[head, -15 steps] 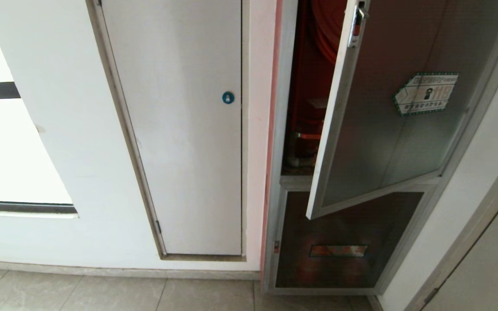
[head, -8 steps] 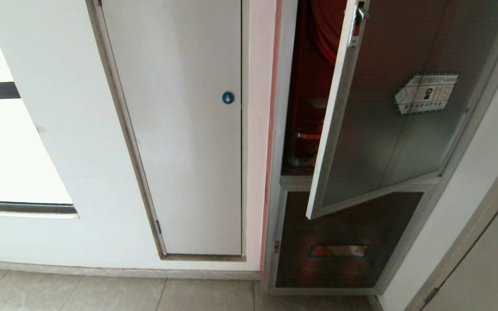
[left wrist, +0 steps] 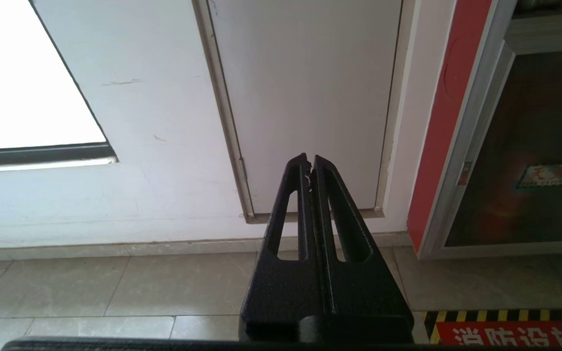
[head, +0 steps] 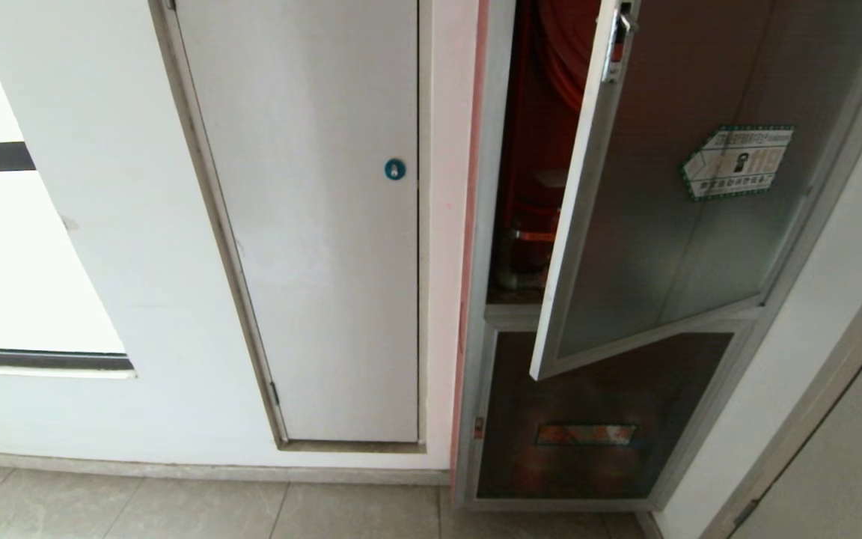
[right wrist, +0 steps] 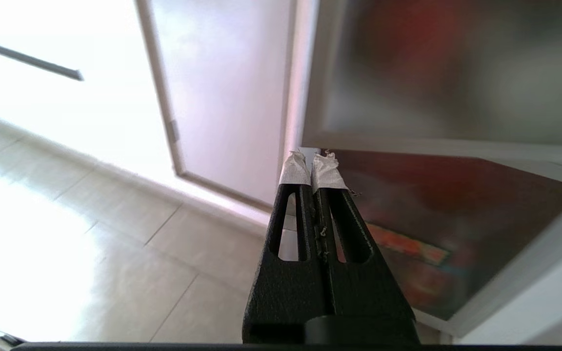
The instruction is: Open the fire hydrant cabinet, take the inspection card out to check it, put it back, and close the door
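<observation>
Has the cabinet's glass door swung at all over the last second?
No. The door stands ajar as before, its bottom corner at the same spot over the lower dark glass panel.

The floor is laid with large grey-beige tiles, thin grout lines running between them. It meets the white wall along a low pale skirting strip. The fire hydrant cabinet has its silver frame reaching down to the floor's far right. In the left wrist view, a red sign with a yellow-and-black striped border lies flat on the tiles before the cabinet.
</observation>
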Tool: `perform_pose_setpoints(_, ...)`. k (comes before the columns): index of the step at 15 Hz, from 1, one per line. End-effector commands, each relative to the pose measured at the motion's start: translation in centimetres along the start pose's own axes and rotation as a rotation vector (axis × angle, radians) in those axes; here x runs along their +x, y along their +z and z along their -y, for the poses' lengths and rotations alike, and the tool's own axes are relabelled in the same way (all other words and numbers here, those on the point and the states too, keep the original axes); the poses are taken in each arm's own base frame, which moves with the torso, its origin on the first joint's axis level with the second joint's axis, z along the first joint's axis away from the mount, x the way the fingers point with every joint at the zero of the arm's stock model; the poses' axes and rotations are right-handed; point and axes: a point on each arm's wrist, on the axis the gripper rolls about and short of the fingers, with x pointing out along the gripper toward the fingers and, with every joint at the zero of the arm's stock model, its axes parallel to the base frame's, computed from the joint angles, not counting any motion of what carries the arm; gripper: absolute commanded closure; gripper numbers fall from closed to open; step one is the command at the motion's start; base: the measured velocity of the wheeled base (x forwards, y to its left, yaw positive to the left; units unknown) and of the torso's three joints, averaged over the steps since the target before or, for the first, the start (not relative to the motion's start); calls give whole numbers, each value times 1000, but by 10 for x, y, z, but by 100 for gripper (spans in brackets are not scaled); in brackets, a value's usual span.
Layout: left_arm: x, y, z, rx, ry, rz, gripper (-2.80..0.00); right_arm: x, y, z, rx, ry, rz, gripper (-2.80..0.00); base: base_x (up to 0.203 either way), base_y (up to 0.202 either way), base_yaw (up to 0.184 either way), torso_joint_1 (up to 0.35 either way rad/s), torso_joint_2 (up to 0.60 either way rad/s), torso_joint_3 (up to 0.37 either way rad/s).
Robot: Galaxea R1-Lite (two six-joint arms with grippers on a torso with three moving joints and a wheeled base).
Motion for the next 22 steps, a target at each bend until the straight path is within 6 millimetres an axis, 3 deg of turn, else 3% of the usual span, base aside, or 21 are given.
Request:
perform_pose_setpoints(1,1,-2,0,0,1,-7,0,55,20,21,35,42,-109,0,0,0,0,0,0,0)
perform_pose_setpoints(3,1,-2,0,0,0,-7,0,91,38,28,24,95,-108,0,0,0,0,0,0,0)
perform_pose_setpoints(5,1,-2,0,0,1,-7,0,129,48,23,14,161,-129,0,0,0,0,0,0,0)
perform_pose_setpoints(9,1,-2,0,0,1,-7,0,203,49,-17,-10,191,-112,0,0,0,0,0,0,0)
perform_pose_setpoints(13,1,-2,0,0,0,-7,0,249,47,-50,38,34,21,0,0,0,0,0,0,0)
perform_pose_setpoints(16,1,-2,0,0,0,-7,0,284,51,-61,80,-135,141,0,0,0,0,0,0,0)
perform_pose_setpoints(22,1,-2,0,0,0,-7,0,335,78,-79,180,-419,320,0,0,0,0,0,0,0)
